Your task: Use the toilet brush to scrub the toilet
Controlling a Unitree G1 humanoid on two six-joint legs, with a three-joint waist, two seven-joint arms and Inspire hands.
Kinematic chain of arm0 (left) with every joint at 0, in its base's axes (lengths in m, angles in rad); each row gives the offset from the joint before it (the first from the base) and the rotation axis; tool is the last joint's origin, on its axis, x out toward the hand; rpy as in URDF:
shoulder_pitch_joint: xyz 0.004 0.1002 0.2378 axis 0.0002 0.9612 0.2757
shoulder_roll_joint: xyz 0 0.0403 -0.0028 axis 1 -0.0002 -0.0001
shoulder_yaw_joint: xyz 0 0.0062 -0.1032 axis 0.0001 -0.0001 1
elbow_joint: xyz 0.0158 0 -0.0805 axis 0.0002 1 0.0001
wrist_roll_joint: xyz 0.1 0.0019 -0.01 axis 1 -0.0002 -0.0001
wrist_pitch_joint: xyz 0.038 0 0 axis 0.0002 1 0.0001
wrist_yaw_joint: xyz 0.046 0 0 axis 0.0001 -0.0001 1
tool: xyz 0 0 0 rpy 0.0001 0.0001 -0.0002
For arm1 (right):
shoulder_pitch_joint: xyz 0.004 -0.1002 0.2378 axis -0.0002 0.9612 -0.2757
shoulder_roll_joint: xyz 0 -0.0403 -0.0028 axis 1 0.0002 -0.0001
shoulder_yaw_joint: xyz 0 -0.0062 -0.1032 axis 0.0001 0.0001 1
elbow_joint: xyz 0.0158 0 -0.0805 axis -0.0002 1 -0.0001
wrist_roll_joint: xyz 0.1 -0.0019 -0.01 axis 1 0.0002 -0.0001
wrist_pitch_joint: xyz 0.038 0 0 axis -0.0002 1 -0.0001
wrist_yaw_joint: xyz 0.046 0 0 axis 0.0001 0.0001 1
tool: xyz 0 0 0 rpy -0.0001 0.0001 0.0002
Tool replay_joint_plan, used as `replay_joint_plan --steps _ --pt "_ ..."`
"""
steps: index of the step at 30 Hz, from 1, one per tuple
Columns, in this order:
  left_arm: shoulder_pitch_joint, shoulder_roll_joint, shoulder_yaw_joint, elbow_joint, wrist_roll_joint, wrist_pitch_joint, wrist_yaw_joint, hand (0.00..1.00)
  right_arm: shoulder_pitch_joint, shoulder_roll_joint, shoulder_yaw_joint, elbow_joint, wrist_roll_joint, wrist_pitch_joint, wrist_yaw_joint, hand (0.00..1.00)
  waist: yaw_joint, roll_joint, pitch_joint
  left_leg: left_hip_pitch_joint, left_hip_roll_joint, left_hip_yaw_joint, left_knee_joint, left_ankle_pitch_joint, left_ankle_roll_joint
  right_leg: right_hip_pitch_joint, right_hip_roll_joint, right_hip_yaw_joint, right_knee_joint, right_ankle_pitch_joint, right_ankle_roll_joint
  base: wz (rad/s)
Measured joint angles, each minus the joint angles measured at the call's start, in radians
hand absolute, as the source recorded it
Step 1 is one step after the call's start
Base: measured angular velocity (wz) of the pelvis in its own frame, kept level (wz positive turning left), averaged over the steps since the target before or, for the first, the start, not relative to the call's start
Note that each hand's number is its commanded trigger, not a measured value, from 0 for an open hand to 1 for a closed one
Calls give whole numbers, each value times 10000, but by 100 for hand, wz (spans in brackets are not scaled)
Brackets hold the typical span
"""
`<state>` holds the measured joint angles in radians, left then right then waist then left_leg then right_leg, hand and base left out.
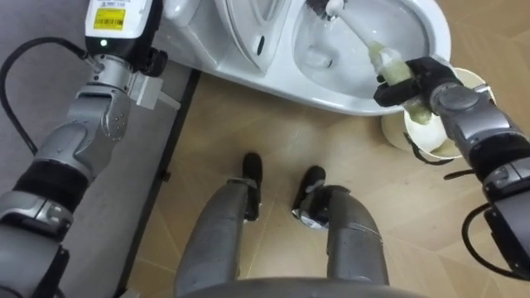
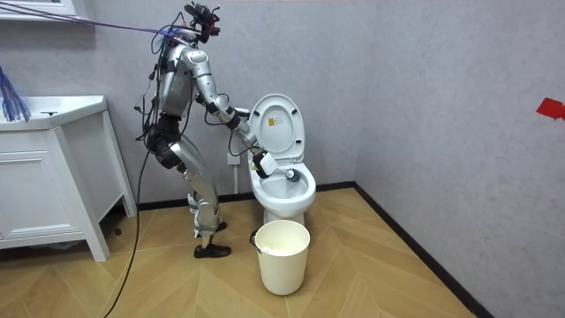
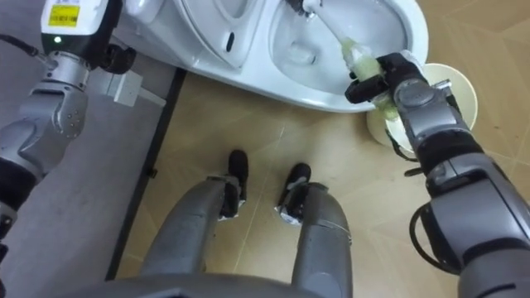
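Gripping the brush [image 1: 364,40] over the toilet [image 1: 331,98], right hand [image 1: 418,81] fingers [image 1: 396,91] curl tight.

We see a white toilet [image 1: 331,98], a cream bucket [image 2: 282,261], a pale-yellow-handled toilet brush [image 1: 386,60] and tan wood-grain floor [image 1: 248,120].

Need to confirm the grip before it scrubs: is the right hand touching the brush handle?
Touching. The left eye view shows the right hand with its fingers curled round the brush handle over the toilet bowl, with no gap.
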<state>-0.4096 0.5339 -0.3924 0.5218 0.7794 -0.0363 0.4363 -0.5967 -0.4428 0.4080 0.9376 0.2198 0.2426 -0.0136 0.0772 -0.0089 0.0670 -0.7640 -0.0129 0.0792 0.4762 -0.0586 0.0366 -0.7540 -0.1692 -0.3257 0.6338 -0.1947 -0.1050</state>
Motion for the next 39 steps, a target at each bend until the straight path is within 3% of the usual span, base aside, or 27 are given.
replay_joint_plan --steps 4,8,13,14,15,17,23,31,33,39 --pt "-131 0 11 -23 92 47 -110 0 0 -2 -84 47 62 0 -86 100 -18 20 -8 -152 -37 -1 28 40 34 -170 -57 -13 86 -9 2 1" --pt "-181 -114 110 -49 406 211 -167 0 3 -95 -71 150 -930 -26 -212 100 65 48 -9 -280 -24 6 69 40 29 -283 -71 -64 98 -1 3 0" --pt "-232 -116 21 -118 392 309 -390 0 -18 -147 24 777 -2710 -716 -213 100 170 181 1 -214 -7 0 30 44 19 -223 -39 -84 47 8 -26 0" --pt "-294 -154 -43 -34 381 309 -503 0 -26 -195 119 962 -3167 -870 -205 100 234 301 71 -96 -4 -16 21 41 18 -86 -29 -110 -1 19 -45 0" --pt "-404 -272 -137 92 382 310 -657 0 -29 -259 277 1153 -3575 -973 -177 100 352 483 72 -5 -5 -47 -17 31 8 70 33 -154 -150 42 -13 0" --pt "-446 -406 -151 130 382 350 -907 0 -27 -247 506 1171 -4278 -982 -164 100 435 671 70 129 -9 -58 -128 35 -10 206 75 -171 -276 48 28 -2" --pt "-489 -449 -128 204 380 362 -1073 0 94 -159 831 947 -6686 -966 -173 100 645 791 74 253 139 -63 -181 48 -142 394 286 -270 -523 32 -61 -1" --pt "-77 -426 352 80 381 303 -1324 0 1566 -188 824 -1617 -8661 -336 -21 100 589 835 39 586 384 -313 -485 94 -428 906 713 -432 -1179 179 -361 -1" --pt "67 -432 378 81 355 319 -1338 0 1871 -191 816 -1902 -8848 -292 53 100 558 839 13 750 383 -302 -608 117 -460 1025 726 -418 -1232 162 -382 0" --pt "575 -432 410 71 -44 253 -1747 0 2760 -179 823 -2337 -9334 -239 490 100 496 749 -168 1397 384 -276 -670 112 -478 1767 807 -351 -1574 139 -332 -2"
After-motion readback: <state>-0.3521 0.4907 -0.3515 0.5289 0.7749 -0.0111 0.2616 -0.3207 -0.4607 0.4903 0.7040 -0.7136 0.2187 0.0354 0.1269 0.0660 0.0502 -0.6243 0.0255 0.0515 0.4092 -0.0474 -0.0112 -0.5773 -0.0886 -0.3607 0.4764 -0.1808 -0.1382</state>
